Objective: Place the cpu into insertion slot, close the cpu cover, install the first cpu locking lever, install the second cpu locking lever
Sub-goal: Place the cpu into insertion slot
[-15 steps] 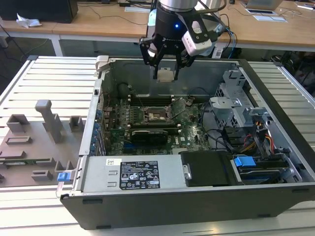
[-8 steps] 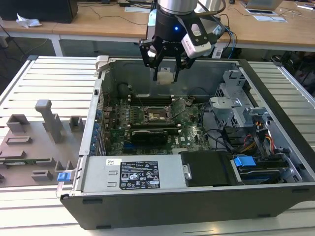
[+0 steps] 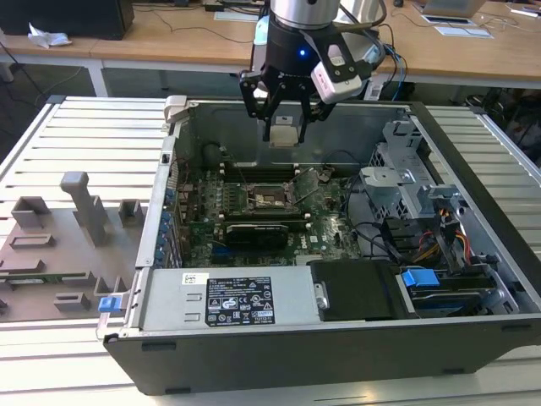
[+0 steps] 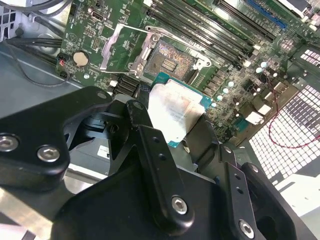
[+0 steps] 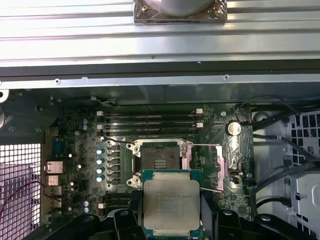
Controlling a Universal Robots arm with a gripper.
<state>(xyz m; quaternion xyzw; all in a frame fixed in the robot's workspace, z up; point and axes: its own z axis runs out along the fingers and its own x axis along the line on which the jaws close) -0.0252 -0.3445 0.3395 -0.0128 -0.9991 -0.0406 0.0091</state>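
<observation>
We see the chip (image 5: 171,205), silver top up, pinched by its edges in the gripper (image 3: 285,127), fingers closed to its width, hanging over the open computer case (image 3: 355,135). Beneath, in the middle of the green board (image 5: 75,135), the socket (image 5: 160,160) lies bare, its cover (image 4: 124,47) swung up beside it. We judge that a tilted or off-centre landing could bend the socket's contacts. The raised cover, a thin lever (image 5: 207,145) and the memory slots (image 5: 150,122) leave the fingers little room.

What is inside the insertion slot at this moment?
Nothing: the slot shows its bare dark centre. The cpu is held in the pincer, off the board, covering one edge of the slot in the first wrist view.
</observation>
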